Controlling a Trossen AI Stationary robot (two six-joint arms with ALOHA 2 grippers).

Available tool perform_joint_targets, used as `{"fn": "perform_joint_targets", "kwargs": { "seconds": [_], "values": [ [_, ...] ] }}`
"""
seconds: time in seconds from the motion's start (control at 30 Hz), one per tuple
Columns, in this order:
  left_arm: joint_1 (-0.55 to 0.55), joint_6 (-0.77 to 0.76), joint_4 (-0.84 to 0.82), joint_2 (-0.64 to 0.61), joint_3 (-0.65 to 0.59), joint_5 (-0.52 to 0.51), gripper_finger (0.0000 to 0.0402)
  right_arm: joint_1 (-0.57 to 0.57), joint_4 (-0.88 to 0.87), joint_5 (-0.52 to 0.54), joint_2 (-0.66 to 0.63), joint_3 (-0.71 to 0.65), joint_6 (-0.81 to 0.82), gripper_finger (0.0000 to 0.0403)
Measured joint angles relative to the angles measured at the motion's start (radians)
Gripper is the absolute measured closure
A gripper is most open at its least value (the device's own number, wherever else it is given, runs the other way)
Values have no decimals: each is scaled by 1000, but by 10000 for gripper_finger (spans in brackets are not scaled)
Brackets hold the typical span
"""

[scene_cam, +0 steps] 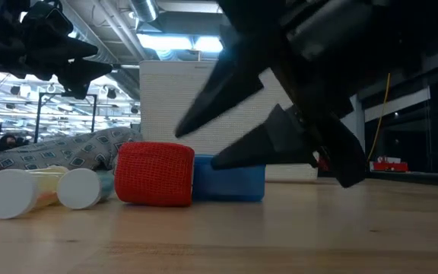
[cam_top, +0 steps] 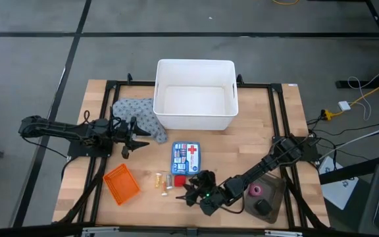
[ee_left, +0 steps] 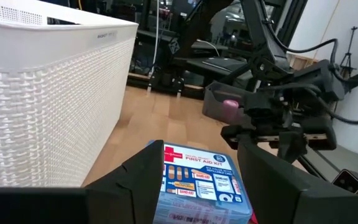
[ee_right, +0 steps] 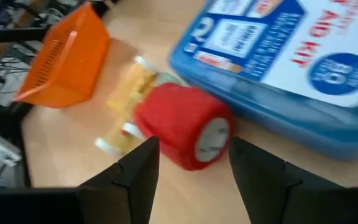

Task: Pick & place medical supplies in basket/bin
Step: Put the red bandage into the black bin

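Currently I note the right gripper open, fingers either side of the red tape roll, not touching; the roll lies on the table against the first-aid box, beside the vials. Left gripper open, empty, hanging by the grey cloth.

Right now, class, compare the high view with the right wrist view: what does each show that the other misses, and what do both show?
Only the high view shows the white bin, the grey cloth, the left gripper and a pink roll. Only the right wrist view shows the red roll's white core, between the open right gripper's fingers. Both show the orange basket, the vials and the blue first-aid kit.
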Motion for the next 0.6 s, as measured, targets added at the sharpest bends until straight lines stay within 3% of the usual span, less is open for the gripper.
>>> {"fn": "perform_joint_targets", "kwargs": {
  "seconds": [0.33, 0.6],
  "values": [
    [0, 0, 0, 0, 0, 0, 201, -20, -3, -9, -1, 0, 8, 209],
    [0, 0, 0, 0, 0, 0, 201, -53, 95, -80, 1, 0, -66, 209]
  ]
}}
